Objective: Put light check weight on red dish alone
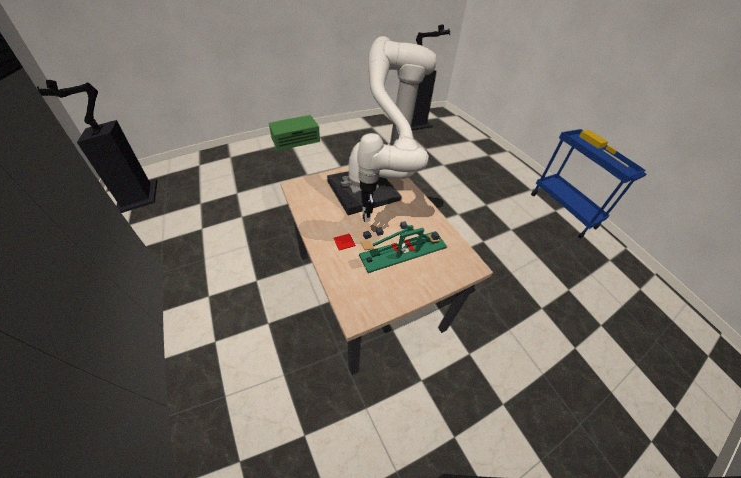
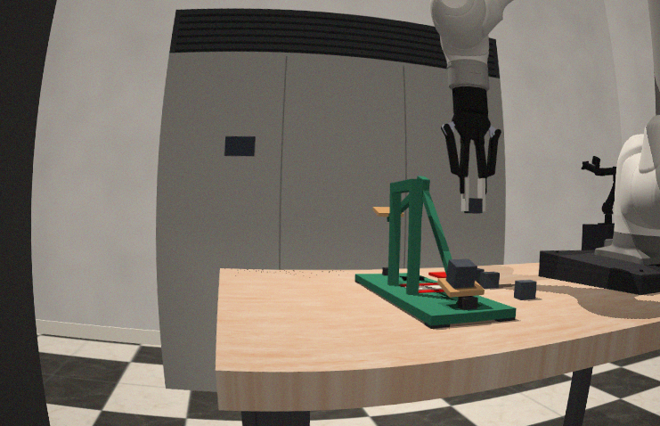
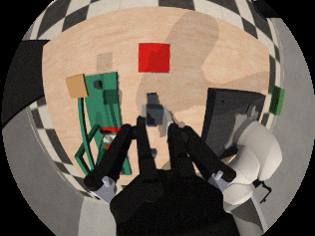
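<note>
The dark cube (image 2: 475, 205) (image 3: 155, 115) in the pincer (image 1: 366, 218) (image 2: 474, 200) (image 3: 154, 112) sits about level, one side face turned toward the exterior camera. Its edges look much alike, so no long axis stands out. Whether this cube is the light weight, I cannot tell by sight.

The pincer is part-way closed and clamped on that cube, its pale pads (image 2: 465, 200) pressing two opposite sides. The fingers point straight down, holding the cube well above the counter (image 1: 404, 293) (image 2: 300, 321) (image 3: 239, 59), between the green balance (image 1: 388, 260) (image 2: 415, 296) (image 3: 107, 101) and the arm's black base plate (image 1: 390, 198) (image 2: 566, 261) (image 3: 214, 99) in the wrist view.

Another dark cube weighs down the balance's low pan (image 1: 433, 240) (image 2: 453, 291); the other pan (image 1: 367, 245) (image 2: 380, 209) (image 3: 77, 86) stands high, so the beam slopes along the length of the base. The pointer is too small to read against the red and white fields.

The square red dish (image 1: 344, 241) (image 2: 437, 274) (image 3: 154, 58) lies flat on the counter, near the raised-pan end of the balance. Three more dark cubes rest on the counter beside the balance: one nearest the dish (image 1: 367, 234) (image 3: 152, 96), a middle one (image 1: 379, 231) (image 2: 488, 279), and a farther one (image 1: 403, 224) (image 2: 525, 290) (image 3: 153, 152).
</note>
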`<state>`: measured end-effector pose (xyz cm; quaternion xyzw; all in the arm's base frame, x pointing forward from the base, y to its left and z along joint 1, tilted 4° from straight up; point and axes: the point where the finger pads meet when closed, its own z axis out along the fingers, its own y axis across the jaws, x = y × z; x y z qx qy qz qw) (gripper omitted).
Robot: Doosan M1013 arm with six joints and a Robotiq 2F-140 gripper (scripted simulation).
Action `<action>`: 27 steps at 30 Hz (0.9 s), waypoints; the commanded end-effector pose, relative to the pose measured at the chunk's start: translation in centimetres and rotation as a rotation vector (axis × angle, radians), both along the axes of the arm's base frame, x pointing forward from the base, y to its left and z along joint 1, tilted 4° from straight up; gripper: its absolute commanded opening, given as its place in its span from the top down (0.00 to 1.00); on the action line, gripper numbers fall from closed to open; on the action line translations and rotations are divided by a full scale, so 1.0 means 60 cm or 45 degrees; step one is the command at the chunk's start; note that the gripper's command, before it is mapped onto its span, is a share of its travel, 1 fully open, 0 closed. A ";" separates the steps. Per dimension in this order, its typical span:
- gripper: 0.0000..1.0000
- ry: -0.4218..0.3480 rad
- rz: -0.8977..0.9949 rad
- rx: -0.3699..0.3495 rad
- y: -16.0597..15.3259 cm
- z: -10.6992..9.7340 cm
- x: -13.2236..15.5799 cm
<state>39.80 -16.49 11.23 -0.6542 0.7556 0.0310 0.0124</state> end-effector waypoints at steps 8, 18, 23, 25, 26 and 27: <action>0.76 -0.001 -0.004 -0.001 0.198 -0.075 0.011; 0.76 0.000 -0.005 0.000 0.266 -0.100 -0.001; 0.76 0.000 -0.005 0.000 0.266 -0.100 -0.001; 0.76 0.000 -0.005 0.000 0.266 -0.100 -0.001; 0.76 0.000 -0.005 0.000 0.266 -0.100 -0.001; 0.76 0.000 -0.005 0.000 0.266 -0.100 -0.001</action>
